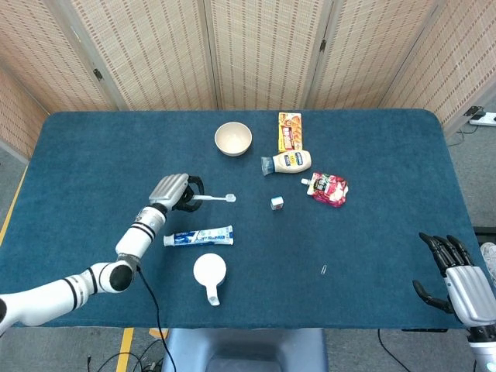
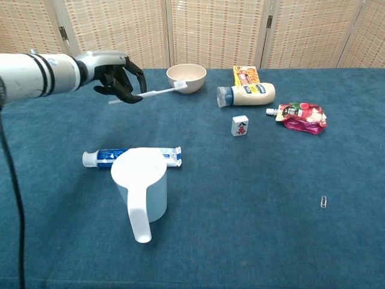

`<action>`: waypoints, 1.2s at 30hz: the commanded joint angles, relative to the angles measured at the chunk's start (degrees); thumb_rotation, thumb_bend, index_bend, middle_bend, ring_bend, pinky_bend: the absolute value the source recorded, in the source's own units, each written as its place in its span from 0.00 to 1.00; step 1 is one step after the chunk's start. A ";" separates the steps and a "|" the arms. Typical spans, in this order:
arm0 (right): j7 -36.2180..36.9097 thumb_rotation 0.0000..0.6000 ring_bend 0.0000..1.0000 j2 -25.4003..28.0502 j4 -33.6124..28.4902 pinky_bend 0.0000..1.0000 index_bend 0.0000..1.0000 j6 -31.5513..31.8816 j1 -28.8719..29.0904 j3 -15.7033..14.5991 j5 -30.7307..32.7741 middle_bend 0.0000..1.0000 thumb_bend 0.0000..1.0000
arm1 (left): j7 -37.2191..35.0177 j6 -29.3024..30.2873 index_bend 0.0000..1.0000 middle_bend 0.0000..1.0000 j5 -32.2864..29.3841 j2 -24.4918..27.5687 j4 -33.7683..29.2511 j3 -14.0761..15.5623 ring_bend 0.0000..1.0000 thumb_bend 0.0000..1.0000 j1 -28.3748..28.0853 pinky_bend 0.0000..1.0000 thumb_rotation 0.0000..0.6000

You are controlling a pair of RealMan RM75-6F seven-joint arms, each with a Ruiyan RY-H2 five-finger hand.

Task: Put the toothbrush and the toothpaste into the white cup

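Gripping the toothbrush (image 2: 157, 92) by its handle, left hand (image 2: 118, 77) has fingers curled round it, above the table (image 2: 252, 198). Right hand (image 1: 457, 280) holds nothing, fingers spread at the table's near edge.

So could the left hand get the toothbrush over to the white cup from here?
Probably yes: the left hand holds the toothbrush off the table, and the white cup stands upright nearby, mouth uncovered, with only the toothpaste lying behind it.

Left arm (image 1: 85, 280): white glossy tubular segments, black bands at the joints, silver-grey wrist section.
Left hand (image 1: 175, 191): silver-grey back shell, black fingers (image 2: 123, 81).
Cable (image 1: 149, 310): thin, black, hangs from the left arm near the elbow.
Right hand (image 1: 457, 277): black fingers, silver-grey back shell, pale wrist piece below.
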 commanded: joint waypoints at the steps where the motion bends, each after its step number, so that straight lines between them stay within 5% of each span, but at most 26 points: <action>1: -0.16 1.00 0.13 -0.07 -0.14 0.08 0.06 -0.14 0.18 0.04 -0.10 0.15 0.25 | -8.75 -0.64 0.61 0.98 5.81 6.90 -9.24 -0.74 0.89 0.46 5.52 1.00 1.00; 10: -1.01 1.00 0.13 -0.08 -0.82 0.08 0.06 -0.50 0.58 0.00 -0.33 0.15 0.25 | -28.26 -2.53 0.61 0.98 21.25 12.62 -20.14 -1.80 0.89 0.46 12.47 1.00 1.00; 23: -1.89 1.00 0.13 0.13 -1.59 0.08 0.06 -0.04 0.11 -0.31 -0.14 0.15 0.25 | -46.96 0.70 0.61 0.98 40.32 14.06 -26.42 4.53 0.89 0.46 13.33 1.00 1.00; 36: -1.27 1.00 0.13 -0.05 -1.05 0.08 0.06 0.25 -0.10 -0.36 0.06 0.15 0.25 | -50.36 2.71 0.60 0.97 41.71 10.66 -22.65 9.70 0.89 0.46 9.79 1.00 1.00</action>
